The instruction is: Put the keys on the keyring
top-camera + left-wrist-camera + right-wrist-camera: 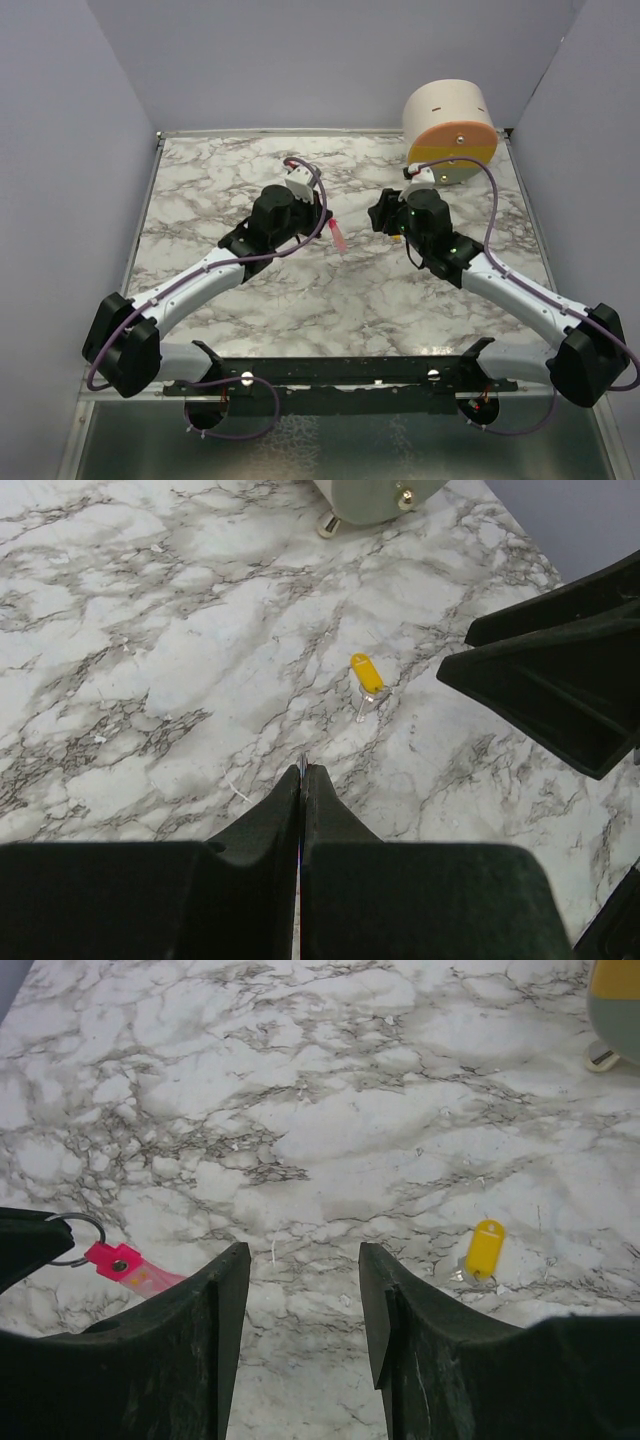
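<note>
My left gripper (pixel 324 217) (pixel 302 768) is shut on a thin metal keyring (pixel 95 1224), seen edge-on between its jaws. The pink key (pixel 338 237) (pixel 130 1265) hangs on that ring, its end well above the table. The yellow-headed key (pixel 367 673) (pixel 483 1248) lies loose on the marble between the two grippers. My right gripper (pixel 379 215) (pixel 300 1255) is open and empty. It hovers well above the table, facing the left gripper, with the yellow key just right of its jaws.
A big cream, orange, yellow and grey cylinder (pixel 450 125) (pixel 375 495) lies on its side at the back right corner. Grey walls enclose the marble table (pixel 200 200) on three sides. The right gripper's black fingers (pixel 560 680) fill the right of the left wrist view.
</note>
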`<action>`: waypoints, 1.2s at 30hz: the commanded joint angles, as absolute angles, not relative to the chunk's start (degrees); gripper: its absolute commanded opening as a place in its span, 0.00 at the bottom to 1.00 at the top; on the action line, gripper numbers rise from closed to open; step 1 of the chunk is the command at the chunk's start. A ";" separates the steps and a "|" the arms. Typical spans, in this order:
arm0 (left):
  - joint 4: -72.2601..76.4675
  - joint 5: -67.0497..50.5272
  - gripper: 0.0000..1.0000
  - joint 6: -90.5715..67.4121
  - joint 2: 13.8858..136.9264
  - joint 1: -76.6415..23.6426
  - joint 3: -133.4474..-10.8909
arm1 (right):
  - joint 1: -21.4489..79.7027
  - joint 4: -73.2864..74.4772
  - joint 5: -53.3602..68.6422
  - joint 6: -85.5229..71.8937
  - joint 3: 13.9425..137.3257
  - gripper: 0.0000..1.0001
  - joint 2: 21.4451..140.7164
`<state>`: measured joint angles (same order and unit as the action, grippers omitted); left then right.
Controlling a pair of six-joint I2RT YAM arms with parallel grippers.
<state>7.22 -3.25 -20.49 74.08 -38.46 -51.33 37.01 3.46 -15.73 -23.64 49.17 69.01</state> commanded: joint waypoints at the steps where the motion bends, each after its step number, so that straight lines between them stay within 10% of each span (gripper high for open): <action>1: 4.62 -3.94 0.00 -21.77 75.14 -38.08 -54.69 | 36.91 3.16 -16.86 -22.49 48.56 0.47 69.78; 36: -3.67 -10.71 0.00 -22.89 81.48 -36.91 -61.79 | 25.05 8.50 -14.86 -20.61 52.54 0.41 92.55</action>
<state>-4.78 -9.06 -22.83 81.89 -37.19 -61.39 25.39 7.42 -14.55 -21.50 51.00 91.96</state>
